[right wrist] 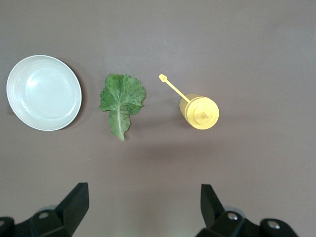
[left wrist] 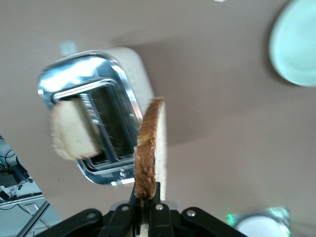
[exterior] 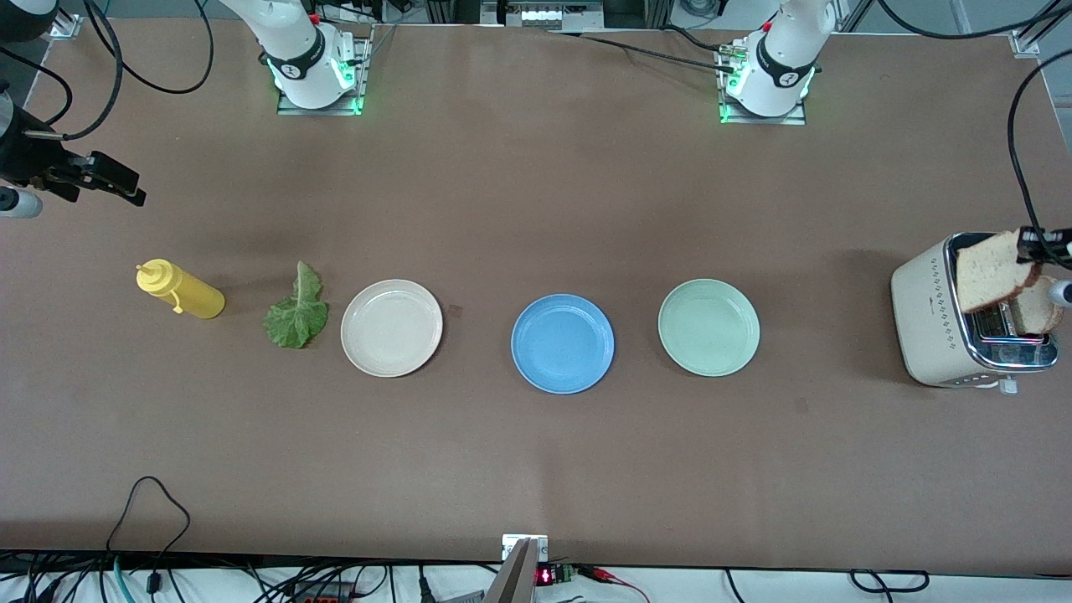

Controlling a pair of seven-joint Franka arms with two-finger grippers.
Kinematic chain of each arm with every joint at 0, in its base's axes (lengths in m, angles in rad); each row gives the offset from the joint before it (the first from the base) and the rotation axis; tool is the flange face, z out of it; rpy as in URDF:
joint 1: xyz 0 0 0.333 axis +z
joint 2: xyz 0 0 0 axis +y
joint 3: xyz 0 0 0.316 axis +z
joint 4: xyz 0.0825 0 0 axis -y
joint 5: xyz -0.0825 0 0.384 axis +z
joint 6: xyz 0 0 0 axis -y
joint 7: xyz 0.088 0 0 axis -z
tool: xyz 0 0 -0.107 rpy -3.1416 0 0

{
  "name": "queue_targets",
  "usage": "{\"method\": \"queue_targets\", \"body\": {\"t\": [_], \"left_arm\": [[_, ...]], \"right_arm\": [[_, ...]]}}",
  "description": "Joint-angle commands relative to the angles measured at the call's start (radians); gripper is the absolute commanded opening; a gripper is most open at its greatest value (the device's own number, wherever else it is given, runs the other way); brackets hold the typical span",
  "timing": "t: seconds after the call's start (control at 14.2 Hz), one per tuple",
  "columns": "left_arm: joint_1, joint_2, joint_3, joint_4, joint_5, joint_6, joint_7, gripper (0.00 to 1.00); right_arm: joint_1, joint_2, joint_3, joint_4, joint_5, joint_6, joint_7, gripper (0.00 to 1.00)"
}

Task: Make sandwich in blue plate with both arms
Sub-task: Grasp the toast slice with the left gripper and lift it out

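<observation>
The left gripper is clamped on a bread slice, which stands on edge straight out from its fingers. In the front view that gripper hangs over the toaster at the left arm's end of the table, and the held slice tilts above the slots. Just below the gripper, a second slice sits in the toaster, sticking up out of a slot; the front view shows it beside the held one. Farther from this gripper, toward the table's middle, lies the green plate, whose edge also shows in the left wrist view. Next along is the blue plate, bare, with no bread or leaf on it.

The right gripper is wide open and holds nothing, its two fingers spread well apart. In the front view it waits in the air over the right arm's end of the table. Below it stand the yellow bottle and the lettuce, lying flat beside the bottle. The cream plate is just past the leaf. In the front view the bottle, lettuce and cream plate run in a row toward the blue plate, the lettuce near the cream plate's rim but not touching it.
</observation>
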Motion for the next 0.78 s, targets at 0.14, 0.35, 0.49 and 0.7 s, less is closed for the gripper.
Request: {"method": "queue_targets", "body": {"t": [0.14, 0.35, 0.49, 0.7], "left_arm": [[0.001, 0.075, -0.235, 0.029, -0.062, -0.103, -0.132, 0.01], [-0.033, 0.167, -0.253, 0.027, -0.317, -0.049, -0.264, 0.01], [-0.067, 0.211, -0.253, 0.009, -0.43, 0.035, -0.275, 0.01], [-0.075, 0.252, -0.253, -0.078, -0.698, 0.208, -0.274, 0.01]], "right_arm": [[-0.005, -0.005, 0.002, -0.003, -0.009, 0.002, -0.009, 1.0], [-0.007, -0.005, 0.002, -0.003, -0.011, -0.003, -0.012, 1.0], [-0.007, -0.005, 0.002, -0.003, -0.011, -0.003, -0.011, 1.0], [-0.007, -0.005, 0.002, -0.003, -0.011, -0.003, -0.009, 1.0]]}}
